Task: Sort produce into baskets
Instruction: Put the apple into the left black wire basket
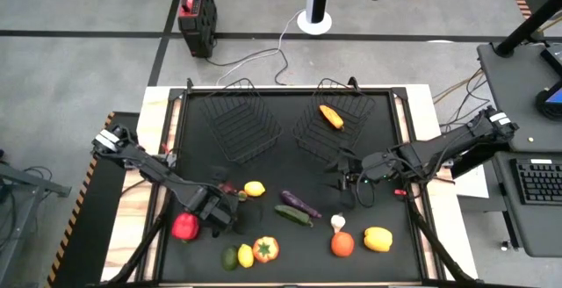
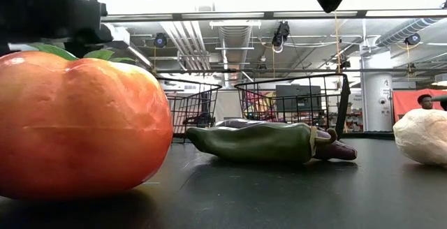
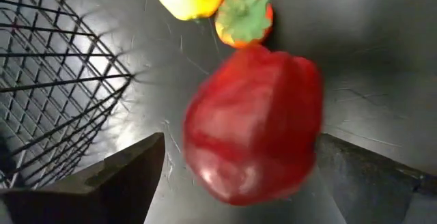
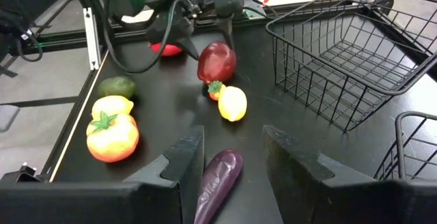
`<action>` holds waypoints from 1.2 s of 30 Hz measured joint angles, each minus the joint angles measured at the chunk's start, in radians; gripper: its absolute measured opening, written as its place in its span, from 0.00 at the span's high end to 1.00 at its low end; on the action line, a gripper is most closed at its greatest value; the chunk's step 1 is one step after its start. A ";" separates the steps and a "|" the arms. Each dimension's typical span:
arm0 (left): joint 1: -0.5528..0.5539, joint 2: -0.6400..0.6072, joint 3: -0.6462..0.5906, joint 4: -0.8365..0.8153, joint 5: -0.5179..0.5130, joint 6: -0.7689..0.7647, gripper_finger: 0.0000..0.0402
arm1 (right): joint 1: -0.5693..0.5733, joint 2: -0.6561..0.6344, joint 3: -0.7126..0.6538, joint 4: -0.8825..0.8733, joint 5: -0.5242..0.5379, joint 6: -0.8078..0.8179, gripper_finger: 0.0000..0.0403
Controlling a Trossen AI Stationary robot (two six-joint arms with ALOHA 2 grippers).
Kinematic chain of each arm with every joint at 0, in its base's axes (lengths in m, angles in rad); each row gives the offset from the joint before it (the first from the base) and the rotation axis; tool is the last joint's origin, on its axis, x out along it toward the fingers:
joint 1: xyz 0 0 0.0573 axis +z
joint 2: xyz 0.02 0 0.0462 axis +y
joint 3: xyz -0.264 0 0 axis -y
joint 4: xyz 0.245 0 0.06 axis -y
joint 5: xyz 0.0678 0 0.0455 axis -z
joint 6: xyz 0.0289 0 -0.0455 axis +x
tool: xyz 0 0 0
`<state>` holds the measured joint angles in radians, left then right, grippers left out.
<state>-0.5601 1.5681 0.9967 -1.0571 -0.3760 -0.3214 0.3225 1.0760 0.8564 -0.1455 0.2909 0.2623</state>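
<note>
Straddles a dark red fruit (image 3: pixel 254 125) with the left pincer (image 1: pixel 221 207), fingers spread and a sliver of dark surface (image 1: pixel 399 266) showing only on the left of it: around it, not yet pinching. Places the fruit nearer the right finger than the left, so probably calls for a slight sideways shift before the close. Cannot tell whether it rests on the surface or is slightly raised.

Looks roundish and lobed, pepper or apple, with no long axis to line up on. Glossy and smooth, so likely to slip under a light squeeze.

Lies toward the left front of the surface, just beside a lemon (image 4: pixel 232 103) and a small orange-red fruit (image 4: pixel 216 89) with a green cap. Has the left basket (image 1: pixel 241 123) near, farther back on the surface. Shows a carrot (image 1: pixel 331 117) already in the right basket (image 1: pixel 307 134).

Hovers the right pincer (image 4: pixel 232 138) at mid-surface, likewise spread, with the eggplant (image 4: pixel 218 176) just ahead between its fingers. Runs that long axis roughly along the pincer's reach, so a close would cross the narrow width.
</note>
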 joint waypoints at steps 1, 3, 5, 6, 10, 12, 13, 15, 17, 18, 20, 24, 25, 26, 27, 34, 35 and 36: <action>0.003 0.000 -0.010 0.009 0.001 0.000 0.12 | 0.000 0.000 0.000 0.000 0.000 0.000 0.65; 0.004 0.000 -0.023 0.028 0.009 0.000 0.12 | 0.000 0.000 0.000 0.000 0.000 0.000 0.65; 0.005 0.000 -0.036 0.052 0.012 0.000 0.12 | 0.000 0.000 0.000 0.000 0.000 0.004 0.65; 0.005 0.000 -0.041 0.064 0.020 0.000 0.12 | 0.000 0.000 0.000 -0.001 -0.001 0.007 0.65; 0.004 -0.002 -0.060 0.096 0.019 -0.001 0.12 | 0.000 0.000 0.000 -0.001 -0.001 0.007 0.65; 0.004 -0.002 -0.065 0.101 0.019 -0.001 0.12 | 0.000 0.000 0.000 -0.001 -0.001 0.008 0.65; 0.004 -0.002 -0.066 0.104 0.018 -0.002 0.12 | 0.000 0.000 0.000 -0.001 -0.001 0.012 0.65; 0.004 -0.002 -0.068 0.104 0.017 -0.002 0.12 | 0.000 0.000 0.000 -0.001 -0.001 0.016 0.65; 0.004 -0.002 -0.068 0.106 0.018 -0.002 0.12 | 0.000 0.000 0.000 -0.002 -0.001 0.016 0.65; 0.004 -0.002 -0.068 0.108 0.018 -0.003 0.13 | 0.000 0.000 0.000 -0.002 -0.001 0.016 0.65; 0.004 -0.002 -0.068 0.112 0.018 -0.004 0.15 | 0.000 0.000 0.000 -0.003 -0.001 0.016 0.65; 0.004 -0.002 -0.068 0.111 0.025 -0.005 0.22 | 0.000 0.000 0.000 -0.006 -0.001 0.015 0.65; 0.004 -0.002 -0.068 0.111 0.028 -0.005 0.23 | 0.000 0.000 0.000 -0.006 -0.001 0.016 0.65; 0.005 -0.003 -0.067 0.111 0.032 -0.009 0.24 | 0.000 0.000 0.000 -0.006 -0.001 0.015 0.65; 0.005 -0.003 -0.065 0.112 0.035 -0.013 0.25 | 0.000 0.000 0.000 -0.006 -0.001 0.015 0.65; -0.003 -0.008 0.029 0.061 0.092 -0.031 0.26 | 0.000 0.000 0.000 -0.010 -0.002 0.015 0.65; -0.002 -0.016 0.057 0.056 0.093 -0.031 0.26 | 0.000 0.000 0.000 -0.015 -0.002 0.015 0.65; -0.002 -0.024 0.086 0.049 0.086 -0.031 0.26 | 0.000 0.000 0.000 -0.021 -0.002 0.015 0.65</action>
<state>-0.5621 1.5436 1.0829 -1.0080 -0.2895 -0.3527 0.3225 1.0760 0.8563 -0.1669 0.2890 0.2775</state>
